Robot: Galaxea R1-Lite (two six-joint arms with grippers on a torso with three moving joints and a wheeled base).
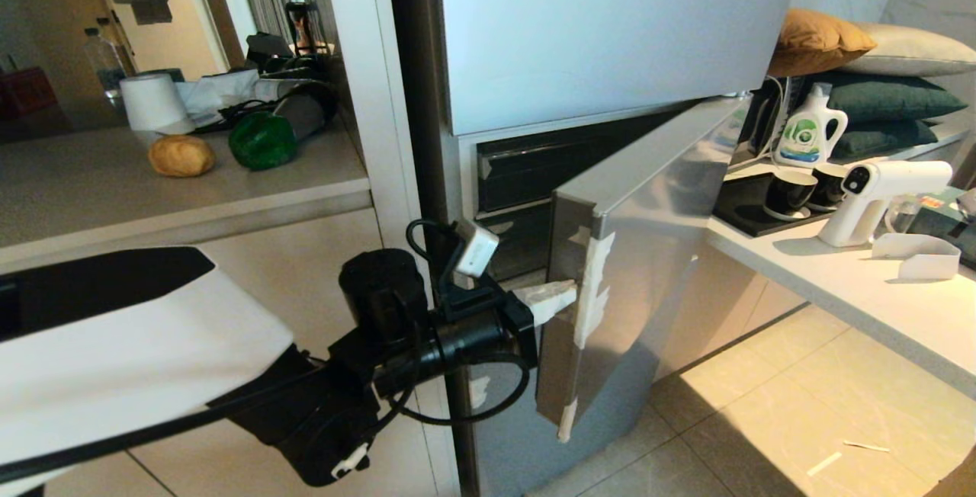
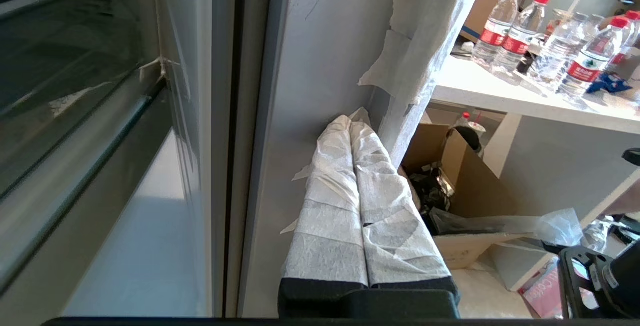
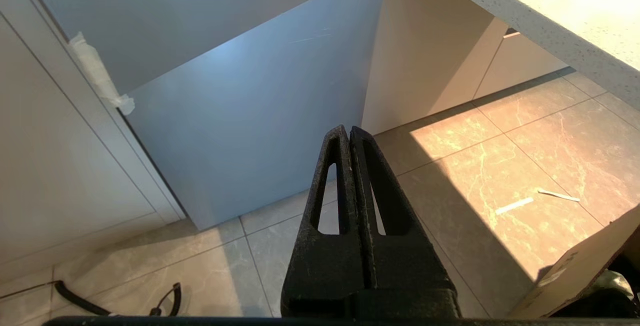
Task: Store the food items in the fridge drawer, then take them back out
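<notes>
The fridge door (image 1: 656,200), the middle silver-blue front with white tape on its left edge, stands swung out at an angle from the fridge. My left gripper (image 1: 560,295) is shut, its white-wrapped fingers (image 2: 345,206) pressed together with nothing between them. Their tips lie against the inner face of the door, just behind its taped edge (image 2: 425,41). The golden-brown lump (image 1: 181,155) and the green pepper (image 1: 262,140) sit on the counter left of the fridge. My right gripper (image 3: 348,131) hangs shut over the floor before the lowest fridge front (image 3: 250,116).
A white counter (image 1: 854,283) right of the fridge holds a spray gun (image 1: 877,184), a detergent bottle (image 1: 810,127) and black cups (image 1: 789,192). A paper roll (image 1: 152,101) stands behind the food. An open cardboard box (image 2: 465,176) and water bottles (image 2: 500,31) lie beyond the door.
</notes>
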